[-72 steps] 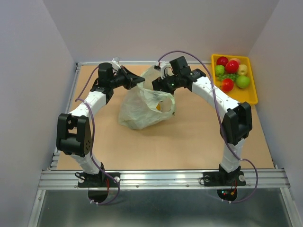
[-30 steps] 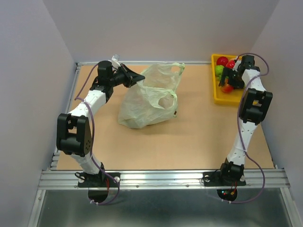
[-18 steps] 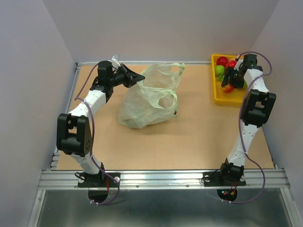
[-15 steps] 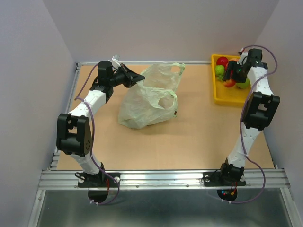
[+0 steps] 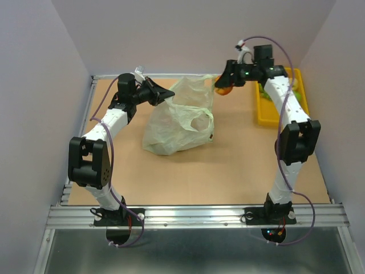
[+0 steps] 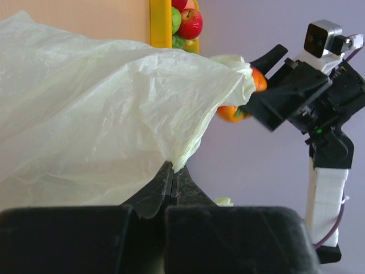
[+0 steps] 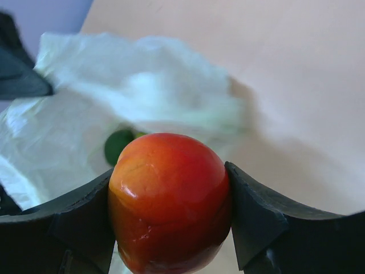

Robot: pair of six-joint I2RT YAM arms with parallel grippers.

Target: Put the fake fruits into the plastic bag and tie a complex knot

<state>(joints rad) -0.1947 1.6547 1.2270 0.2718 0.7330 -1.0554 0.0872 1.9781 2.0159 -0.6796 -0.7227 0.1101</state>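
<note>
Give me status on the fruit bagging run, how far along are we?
Early. Done: one green fruit looks to be inside the plastic bag. In hand: the left gripper pinches the bag's edge, holding the mouth up, while the right gripper carries a red-orange fruit at that opening. Left: more fruits sit in the yellow tray, and no knot is tied.

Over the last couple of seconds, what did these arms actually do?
The right arm left the bag, went to the yellow tray, closed its jaws on a red-orange fruit and carried it left to the bag's raised edge. The left arm stayed put, jaws pinching the bag's rim.
</note>
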